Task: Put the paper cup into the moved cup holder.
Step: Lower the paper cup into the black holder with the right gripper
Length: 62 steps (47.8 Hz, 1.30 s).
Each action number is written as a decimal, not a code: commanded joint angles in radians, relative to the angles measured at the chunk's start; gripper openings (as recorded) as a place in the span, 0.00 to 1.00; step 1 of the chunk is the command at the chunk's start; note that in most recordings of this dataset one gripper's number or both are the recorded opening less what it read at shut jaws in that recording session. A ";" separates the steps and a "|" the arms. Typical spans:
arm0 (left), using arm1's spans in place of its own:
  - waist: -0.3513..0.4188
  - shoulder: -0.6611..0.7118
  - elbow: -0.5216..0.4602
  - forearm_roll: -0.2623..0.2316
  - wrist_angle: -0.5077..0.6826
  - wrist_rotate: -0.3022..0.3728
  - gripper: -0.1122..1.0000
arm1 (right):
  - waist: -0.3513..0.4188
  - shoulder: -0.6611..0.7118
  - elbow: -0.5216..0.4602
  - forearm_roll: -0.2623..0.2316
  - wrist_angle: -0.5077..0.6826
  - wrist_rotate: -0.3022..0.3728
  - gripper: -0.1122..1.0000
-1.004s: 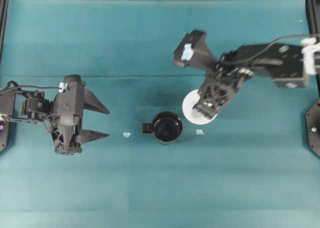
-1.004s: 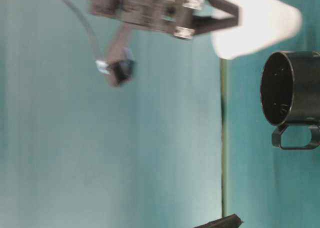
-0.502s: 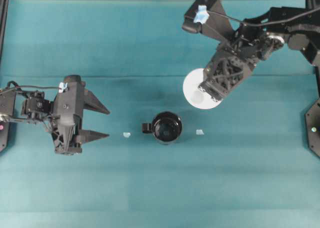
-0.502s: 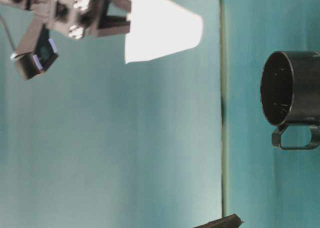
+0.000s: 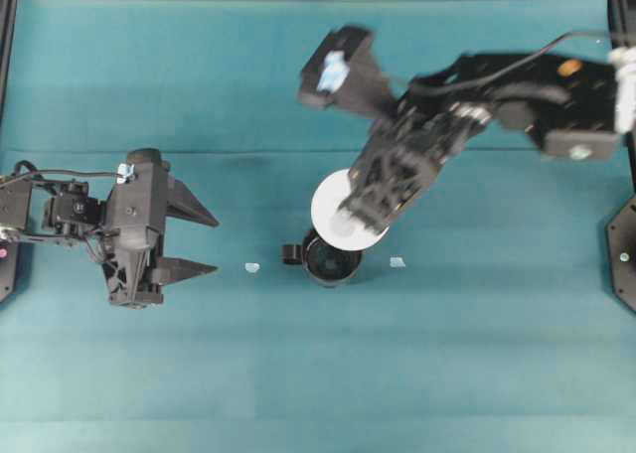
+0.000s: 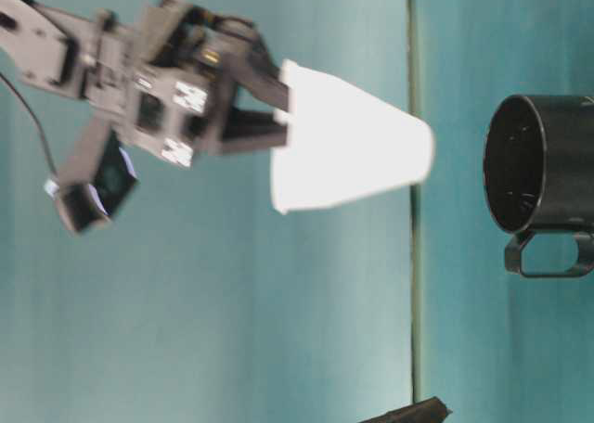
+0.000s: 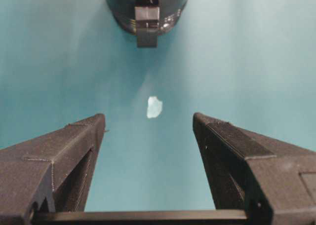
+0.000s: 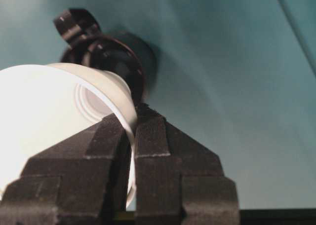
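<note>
I had the right pincer (image 5: 350,218) pinched on the rim of the paper cup (image 5: 343,207), one finger inside the wall and one outside, and the cup hung in the air above the teal worktop (image 5: 447,354). In the overhead view its white mouth overlapped the 12 o'clock edge of the cup holder (image 5: 329,262), which stood upright on the worktop with its tab handle at 9 o'clock. From the table-level view the cup's small base faced the holder's mouth with clear air between them, and the cup looked slightly tilted. I judged this as the carry step, close to its end: the cup was nearly over the holder but not yet centred. The next move called for a small shift toward 6 o'clock, squaring the cup, then lowering before letting go. The left pincer (image 5: 204,242) sat spread wide and empty at 9 o'clock, well apart.
</note>
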 commanded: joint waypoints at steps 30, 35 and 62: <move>-0.002 -0.005 -0.015 0.002 -0.006 -0.002 0.78 | 0.041 0.086 0.025 0.031 -0.094 0.008 0.03; -0.002 -0.005 -0.015 0.002 -0.005 -0.002 0.78 | 0.041 0.086 0.043 0.031 -0.097 0.006 0.03; -0.002 -0.002 -0.020 0.002 -0.005 -0.002 0.78 | 0.026 0.097 0.049 0.031 -0.140 0.005 0.04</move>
